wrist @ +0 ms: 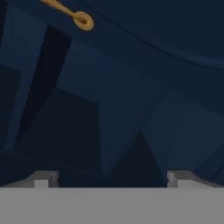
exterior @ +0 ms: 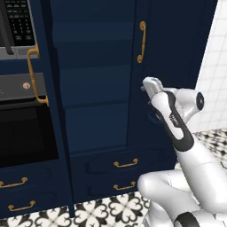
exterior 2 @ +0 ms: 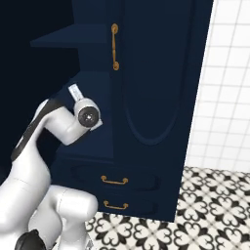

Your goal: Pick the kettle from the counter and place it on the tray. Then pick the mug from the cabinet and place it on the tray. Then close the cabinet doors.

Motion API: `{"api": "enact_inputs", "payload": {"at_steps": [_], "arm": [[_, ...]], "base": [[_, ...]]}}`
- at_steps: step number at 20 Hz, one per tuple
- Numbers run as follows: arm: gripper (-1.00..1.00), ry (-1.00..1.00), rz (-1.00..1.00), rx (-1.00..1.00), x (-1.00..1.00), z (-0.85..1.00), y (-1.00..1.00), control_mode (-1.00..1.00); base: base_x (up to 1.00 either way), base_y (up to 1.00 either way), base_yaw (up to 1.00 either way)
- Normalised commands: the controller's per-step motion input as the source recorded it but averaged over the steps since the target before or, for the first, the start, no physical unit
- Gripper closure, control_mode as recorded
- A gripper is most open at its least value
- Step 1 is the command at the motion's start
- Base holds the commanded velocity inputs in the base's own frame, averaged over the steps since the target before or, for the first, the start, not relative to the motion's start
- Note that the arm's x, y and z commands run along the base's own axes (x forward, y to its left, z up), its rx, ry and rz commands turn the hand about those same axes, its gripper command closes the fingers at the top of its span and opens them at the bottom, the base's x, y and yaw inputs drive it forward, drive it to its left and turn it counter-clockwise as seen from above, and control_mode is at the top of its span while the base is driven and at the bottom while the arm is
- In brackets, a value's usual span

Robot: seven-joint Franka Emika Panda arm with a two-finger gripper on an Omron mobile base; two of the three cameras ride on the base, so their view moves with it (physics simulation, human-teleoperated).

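Hand view shows you the pincer (wrist: 112, 177) with its two tips wide apart and nothing between them, facing the dark shelves of the cabinet (exterior: 95, 88). Just beside it, on the right, stands the closed right door (exterior 2: 156, 73), with its curved brass handle (wrist: 72, 14) near the top of this view. You should expect a stiff, flat, panelled board that swings on hinges, probably rather heavy. The painted face looks smooth, so push on the broad panel or hook the handle. Below are drawers (exterior: 124, 166) with small gold pulls and a patterned tile floor (exterior 2: 205, 210).
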Motion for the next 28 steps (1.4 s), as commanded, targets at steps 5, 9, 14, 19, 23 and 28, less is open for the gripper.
{"api": "enact_inputs", "payload": {"at_steps": [5,9,14,19,23,28], "arm": [[-1.00,-0.07,0.17,-0.66,-1.00,0.54,0.28,-1.00],[-1.00,-0.08,0.26,-0.69,-0.97,0.34,0.48,-1.00],[-1.00,-0.24,0.31,-0.70,-0.74,0.14,0.52,-1.00],[-1.00,-0.23,0.21,-0.64,-0.99,0.00,0.52,-1.00],[-1.00,-0.23,0.15,-0.55,-1.00,-0.28,0.72,-1.00],[-1.00,-0.21,0.15,-0.49,-0.90,-0.30,0.91,-1.00]], "base": [[0.00,0.00,0.00],[0.00,0.00,0.00],[0.00,0.00,0.00],[0.00,0.00,0.00],[0.00,0.00,0.00],[0.00,0.00,0.00]]}}
